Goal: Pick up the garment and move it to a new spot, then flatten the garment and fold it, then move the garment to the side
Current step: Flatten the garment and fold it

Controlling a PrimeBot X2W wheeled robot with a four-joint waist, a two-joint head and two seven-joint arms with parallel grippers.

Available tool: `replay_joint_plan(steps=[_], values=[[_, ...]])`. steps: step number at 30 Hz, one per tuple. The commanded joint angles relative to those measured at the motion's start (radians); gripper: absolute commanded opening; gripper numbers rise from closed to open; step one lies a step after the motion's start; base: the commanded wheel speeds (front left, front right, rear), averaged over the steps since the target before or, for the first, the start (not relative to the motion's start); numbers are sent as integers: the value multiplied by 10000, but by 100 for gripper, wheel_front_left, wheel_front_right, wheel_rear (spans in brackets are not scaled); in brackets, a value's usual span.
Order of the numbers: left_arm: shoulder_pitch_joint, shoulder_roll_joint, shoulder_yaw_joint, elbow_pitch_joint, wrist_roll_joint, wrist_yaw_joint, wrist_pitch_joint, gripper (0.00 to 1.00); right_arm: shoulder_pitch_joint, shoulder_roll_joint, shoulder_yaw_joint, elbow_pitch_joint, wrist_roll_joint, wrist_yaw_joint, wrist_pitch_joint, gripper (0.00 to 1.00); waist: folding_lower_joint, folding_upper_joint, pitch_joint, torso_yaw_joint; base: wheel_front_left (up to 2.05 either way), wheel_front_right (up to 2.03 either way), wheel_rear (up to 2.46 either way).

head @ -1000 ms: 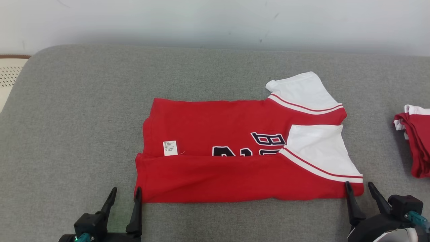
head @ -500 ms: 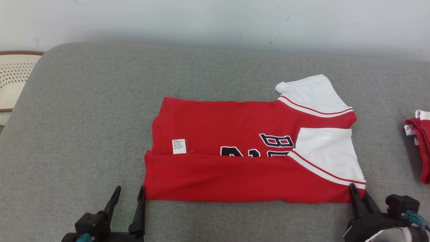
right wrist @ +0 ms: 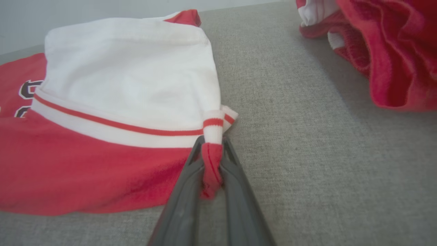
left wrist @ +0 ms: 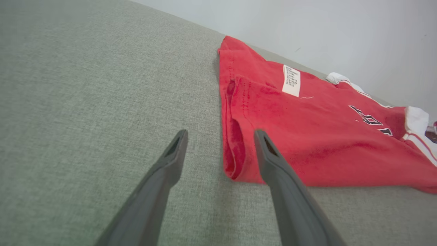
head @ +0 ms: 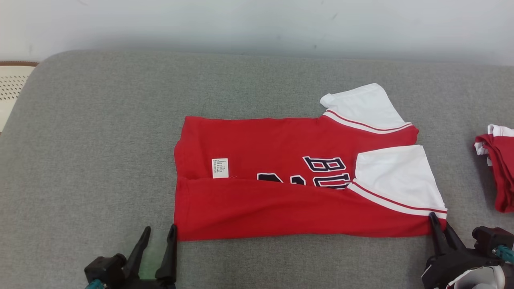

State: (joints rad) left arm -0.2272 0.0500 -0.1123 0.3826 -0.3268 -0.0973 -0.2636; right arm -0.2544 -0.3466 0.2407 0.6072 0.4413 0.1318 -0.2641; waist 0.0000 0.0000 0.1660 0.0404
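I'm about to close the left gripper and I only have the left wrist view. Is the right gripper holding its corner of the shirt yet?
Observer: Yes. The right gripper is shut on the garment, pinching the near corner just below the white sleeve.
Operator: Anything else lying over on that side?
Observer: A second red-and-white garment lies bunched up further right, apart from this one.
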Motion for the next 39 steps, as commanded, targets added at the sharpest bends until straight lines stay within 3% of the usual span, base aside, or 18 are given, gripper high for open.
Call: replay_joint_plan(steps=[1, 10, 11, 12, 13, 15, 23, 39], values=[[-78, 10, -83, 60, -168, -106, -10, 100, 58, -94, 2, -25, 97, -23, 5, 0, 0, 0, 63, -69, 0, 0, 0], [-437, 20, -471, 601, -885, -302, -10, 100, -225, -88, 362, -346, 106, -21, 3, 0, 0, 0, 293, -335, 0, 0, 0], [-438, 18, -500, 653, -924, -306, -10, 95, -233, -91, 398, -362, 117, -21, 5, 0, 0, 0, 317, -362, 0, 0, 0], [-472, 18, -540, 717, -999, -312, -10, 55, -254, -99, 424, -377, 132, -21, 5, 0, 0, 0, 337, -384, 0, 0, 0], [-530, 18, -571, 739, -1038, -317, -10, 42, -288, -109, 456, -400, 141, -21, 5, 0, 0, 0, 352, -405, 0, 0, 0], [-625, 20, -644, 755, -1064, -323, -10, 0, -332, -125, 503, -436, 169, -21, 5, 0, 0, 0, 363, -434, 0, 0, 0], [-181, 21, -618, 1100, -1006, -320, -10, 0, -87, -49, 674, -260, 224, -21, 5, 0, 0, 0, -110, -551, 0, 0, 0], [1627, 55, 955, 1619, 109, -289, -12, 0, 1598, -78, 1214, -579, 743, -21, 3, 0, 0, 0, -1819, -766, 0, 0, 0]])
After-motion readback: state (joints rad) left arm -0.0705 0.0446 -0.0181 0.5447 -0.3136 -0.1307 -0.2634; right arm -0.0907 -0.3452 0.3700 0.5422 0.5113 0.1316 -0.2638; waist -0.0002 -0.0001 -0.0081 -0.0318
